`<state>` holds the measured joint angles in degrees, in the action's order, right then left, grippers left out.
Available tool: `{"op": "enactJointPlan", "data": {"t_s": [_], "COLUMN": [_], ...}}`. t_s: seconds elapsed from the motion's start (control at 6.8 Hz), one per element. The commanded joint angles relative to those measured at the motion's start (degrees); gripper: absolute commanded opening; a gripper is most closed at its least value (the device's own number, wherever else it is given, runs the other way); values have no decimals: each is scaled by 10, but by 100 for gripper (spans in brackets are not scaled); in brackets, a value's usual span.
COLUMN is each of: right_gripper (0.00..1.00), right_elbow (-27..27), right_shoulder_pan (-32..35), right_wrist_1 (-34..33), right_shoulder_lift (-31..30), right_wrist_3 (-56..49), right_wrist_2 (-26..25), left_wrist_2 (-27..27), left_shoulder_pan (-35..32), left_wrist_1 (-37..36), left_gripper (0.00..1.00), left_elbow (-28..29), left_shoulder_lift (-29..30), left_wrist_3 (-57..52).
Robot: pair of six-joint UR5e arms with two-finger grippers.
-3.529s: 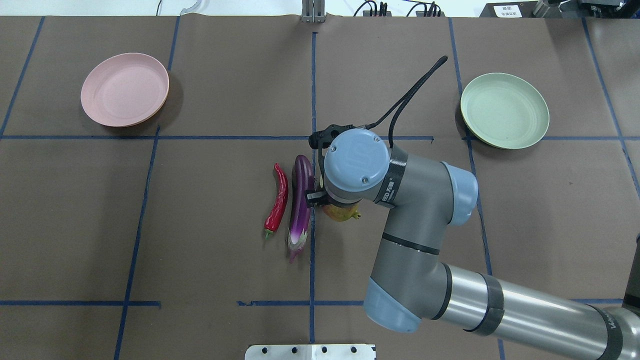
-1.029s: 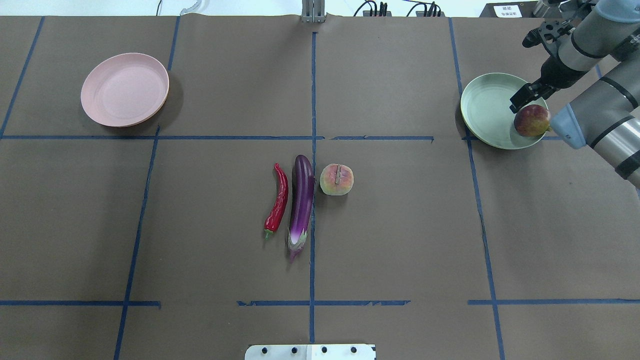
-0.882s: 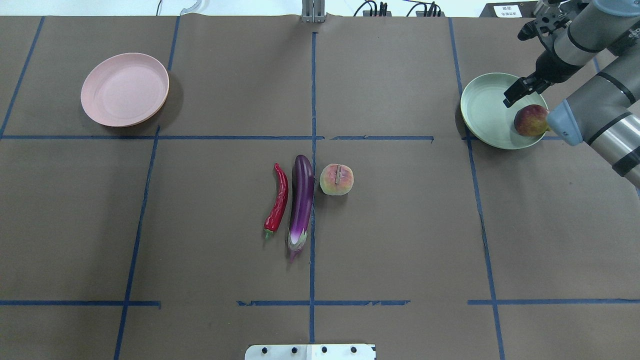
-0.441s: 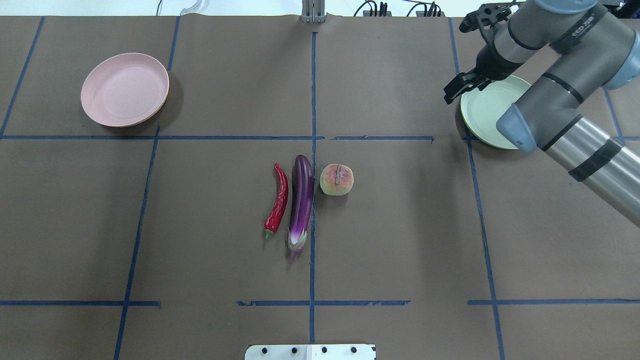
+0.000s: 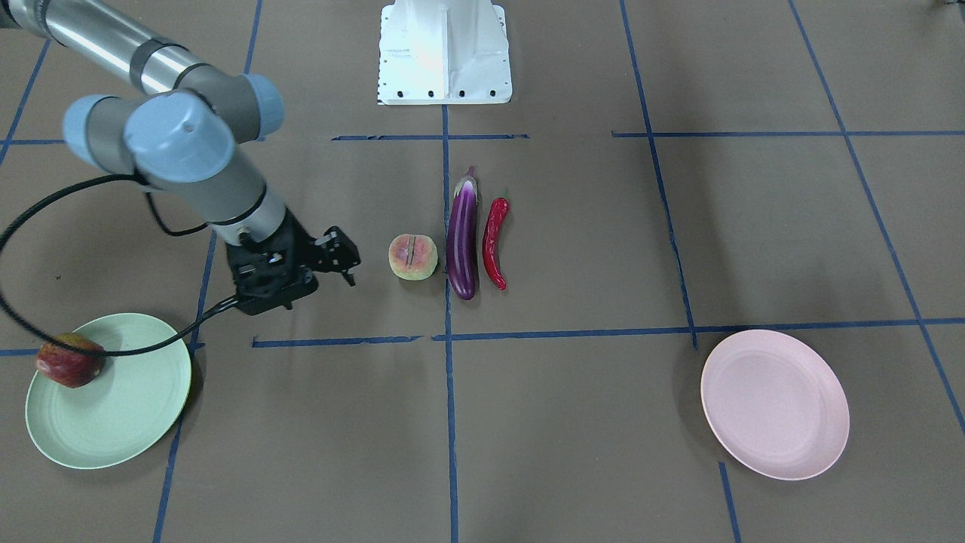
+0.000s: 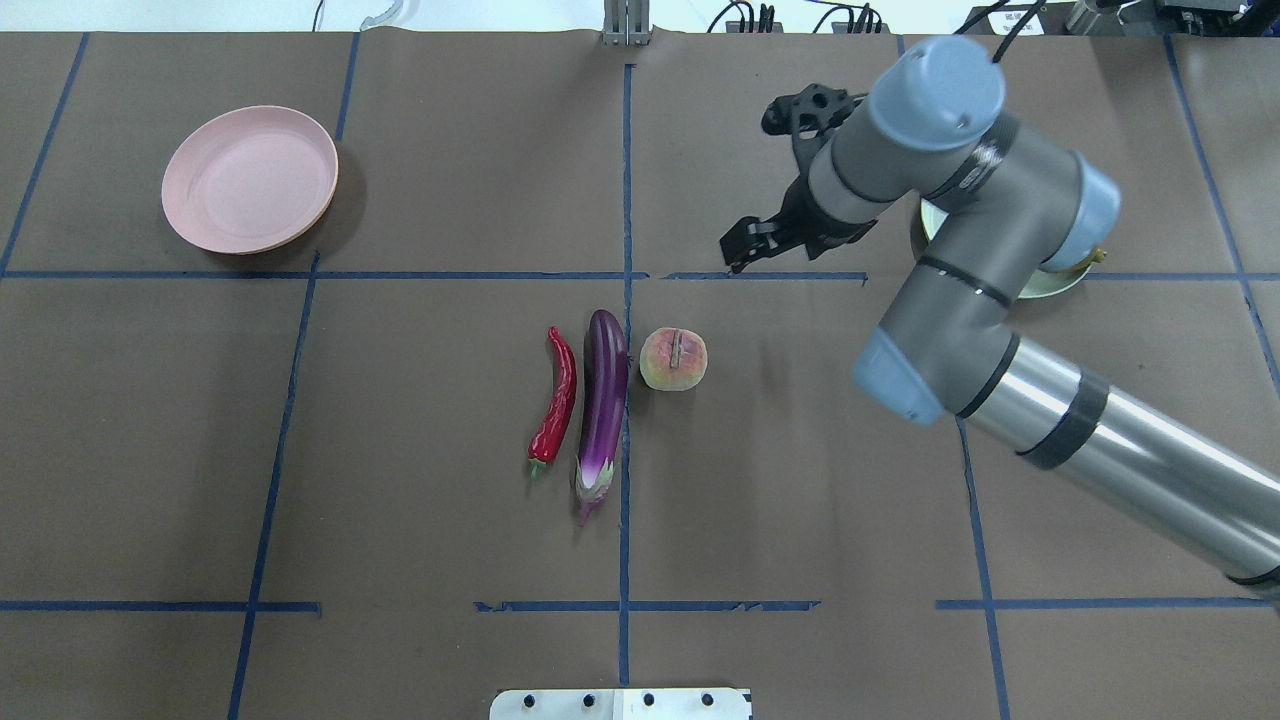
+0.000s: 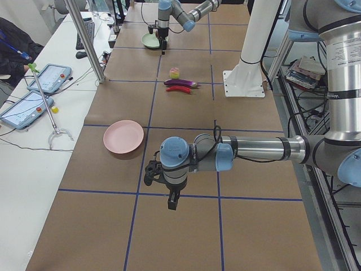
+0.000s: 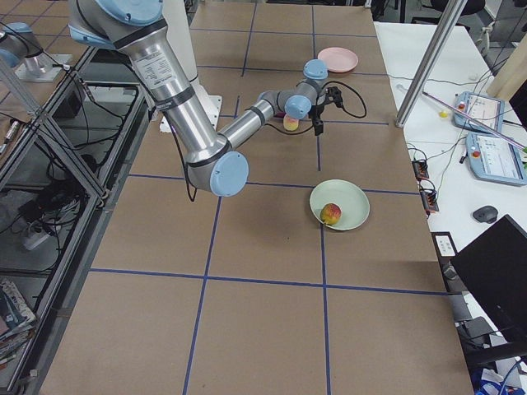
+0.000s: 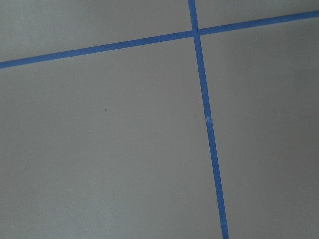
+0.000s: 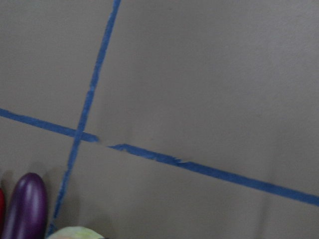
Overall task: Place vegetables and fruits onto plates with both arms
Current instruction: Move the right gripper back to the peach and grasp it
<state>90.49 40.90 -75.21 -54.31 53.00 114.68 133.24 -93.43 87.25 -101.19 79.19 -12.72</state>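
Note:
The dark red-yellow pomegranate (image 5: 69, 360) lies at the edge of the mint green plate (image 5: 113, 407). The pink plate (image 6: 250, 180) is empty. The red chili (image 6: 555, 400), the purple eggplant (image 6: 603, 400) and the peach (image 6: 673, 359) lie side by side at the table's centre. My right gripper (image 6: 745, 250) is open and empty, above the table beyond and to the right of the peach. Its wrist view shows the eggplant's tip (image 10: 27, 206). My left gripper (image 7: 172, 200) shows only in the exterior left view, far from the objects; it is open.
The right arm (image 6: 960, 290) covers most of the green plate in the overhead view. Its black cable (image 5: 22, 226) loops over that plate. The white base block (image 5: 445, 49) stands at the robot's side. Blue tape lines cross the brown table.
My right gripper let go of the pomegranate on the green plate, rose, and swung left toward the table's centre, open and empty. The other objects have not moved.

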Motion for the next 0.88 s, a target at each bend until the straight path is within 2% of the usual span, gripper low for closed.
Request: {"op": "enactJointPlan", "data": {"t_s": [0.0, 0.29, 0.74], "right_gripper": [100, 100, 100], "right_elbow": [5, 2, -9], "right_shoulder_pan": [-96, -132, -144], "right_wrist_1": [-100, -113, -114], "right_shoulder_lift": [63, 62, 59], "right_wrist_3": [121, 134, 134], "right_wrist_2": [-126, -161, -169], "left_wrist_2": [0, 0, 0], "left_shoulder_pan": [0, 0, 0], "left_wrist_1": [-1, -1, -1], "left_gripper": [100, 100, 100], "left_elbow": [0, 0, 2], "left_shoulder_lift": [0, 0, 0], "left_wrist_3": [0, 1, 0]}}
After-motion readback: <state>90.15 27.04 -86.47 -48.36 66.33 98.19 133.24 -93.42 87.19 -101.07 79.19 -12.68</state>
